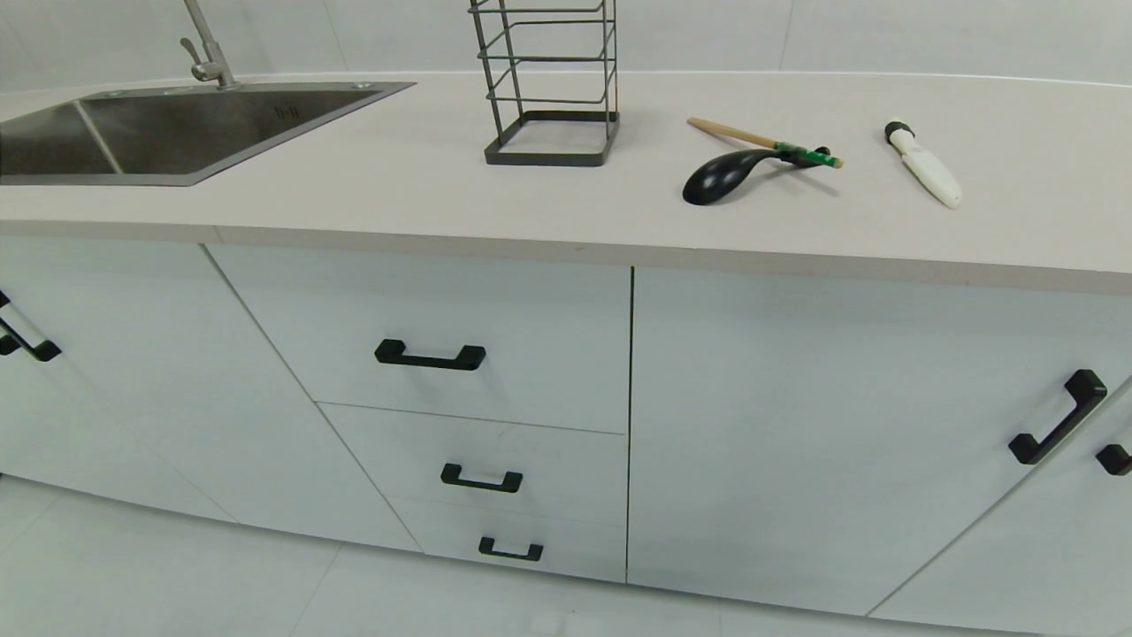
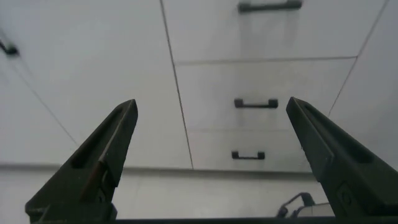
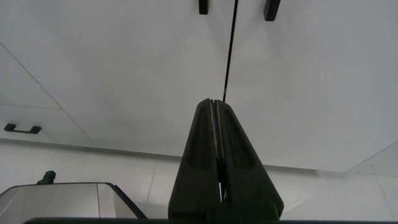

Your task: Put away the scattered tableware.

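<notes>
We saw our left claw spread wide with nothing in it, low in front of the drawers. Our right claw was squeezed tight on nothing, facing a white cupboard door. The black spoon, the wooden stick touching it, and the white tool lay up on the table, far from both claws.

Pale countertop: black wire rack standing; black spoon and wooden chopsticks near rack's right; white utensil farther right; sink well left.
</notes>
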You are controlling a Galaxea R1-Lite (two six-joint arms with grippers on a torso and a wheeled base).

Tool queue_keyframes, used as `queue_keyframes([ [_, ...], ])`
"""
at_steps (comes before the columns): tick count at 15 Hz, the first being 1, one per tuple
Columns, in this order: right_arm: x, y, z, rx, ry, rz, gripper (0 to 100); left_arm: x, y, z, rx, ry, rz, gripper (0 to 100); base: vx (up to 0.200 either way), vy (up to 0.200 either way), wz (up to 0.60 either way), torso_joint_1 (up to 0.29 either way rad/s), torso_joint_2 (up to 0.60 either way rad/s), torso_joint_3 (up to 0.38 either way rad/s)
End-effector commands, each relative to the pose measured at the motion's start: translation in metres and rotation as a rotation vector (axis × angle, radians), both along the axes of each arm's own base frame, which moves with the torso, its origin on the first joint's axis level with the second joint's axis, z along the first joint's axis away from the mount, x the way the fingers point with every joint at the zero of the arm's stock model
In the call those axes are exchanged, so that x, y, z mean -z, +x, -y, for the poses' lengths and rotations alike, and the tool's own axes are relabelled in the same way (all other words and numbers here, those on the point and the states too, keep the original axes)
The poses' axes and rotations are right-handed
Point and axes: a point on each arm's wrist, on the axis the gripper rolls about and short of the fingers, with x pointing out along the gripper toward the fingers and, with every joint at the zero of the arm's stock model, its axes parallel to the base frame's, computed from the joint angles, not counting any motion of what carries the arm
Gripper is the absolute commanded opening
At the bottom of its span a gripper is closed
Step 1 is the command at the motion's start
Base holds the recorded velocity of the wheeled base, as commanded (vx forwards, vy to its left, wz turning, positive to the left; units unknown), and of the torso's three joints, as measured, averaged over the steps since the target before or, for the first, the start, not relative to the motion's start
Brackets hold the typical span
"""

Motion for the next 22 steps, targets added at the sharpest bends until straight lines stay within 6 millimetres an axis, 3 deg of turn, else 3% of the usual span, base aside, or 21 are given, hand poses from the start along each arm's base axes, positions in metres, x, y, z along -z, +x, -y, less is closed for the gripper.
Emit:
queue_keyframes([
  [1, 0.0, 0.0, 0.0, 0.0, 0.001, -0.002, 0, -0.082, 0.04, 0.002, 0.082, 0.312, -0.075, 100, 0.0, 0.0, 0.0, 0.0, 0.0, 0.0],
  [3, 0.0, 0.0, 0.0, -0.002, 0.0, -0.002, 0, -0.087, 0.076, 0.005, 0.19, 0.583, -0.151, 100, 0.0, 0.0, 0.0, 0.0, 0.0, 0.0],
  [6, 0.0, 0.0, 0.0, 0.0, 0.0, -0.002, 0, -0.071, 0.102, 0.008, 0.336, 0.767, -0.282, 100, 0.0, 0.0, 0.0, 0.0, 0.0, 0.0],
  [11, 0.0, 0.0, 0.0, 0.0, 0.0, -0.002, 0, -0.043, 0.104, 0.013, 0.465, 0.811, -0.42, 100, 0.0, 0.0, 0.0, 0.0, 0.0, 0.0],
  [15, 0.0, 0.0, 0.0, 0.0, 0.001, -0.002, 0, -0.033, 0.135, 0.021, 0.561, 0.923, -0.53, 100, 0.0, 0.0, 0.0, 0.0, 0.0, 0.0],
  [18, 0.0, 0.0, 0.0, 0.0, 0.0, -0.002, 0, -0.033, 0.168, 0.048, 0.71, 1.023, -0.553, 100, 0.0, 0.0, 0.0, 0.0, 0.0, 0.0],
  [22, 0.0, 0.0, 0.0, -0.002, 0.0, -0.002, 0, -0.01, 0.173, 0.054, 0.766, 1.052, -0.656, 100, 0.0, 0.0, 0.0, 0.0, 0.0, 0.0],
])
